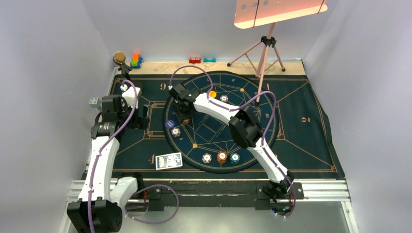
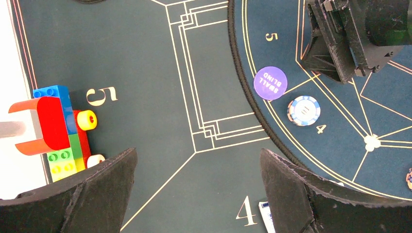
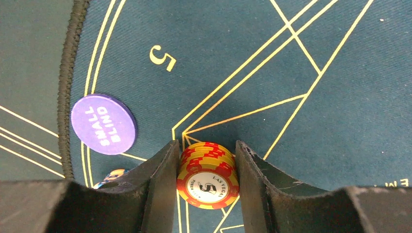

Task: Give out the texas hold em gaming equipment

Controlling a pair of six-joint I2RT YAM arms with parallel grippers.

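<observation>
My right gripper is shut on a stack of red-and-yellow chips marked 5, and both jaws press its sides. It stands over the left part of the round mat. A purple "small blind" chip and a blue-white chip lie just left of it. My left gripper is open and empty over the dark mat near the gold "4". A deck of blue-backed cards lies at the front left. Three more chips sit at the circle's front and two at its back. No red triangular token shows.
Colourful toy blocks stand at the mat's left edge next to my left gripper. More blocks and small toys line the back edge. A pink tripod stands at the back right.
</observation>
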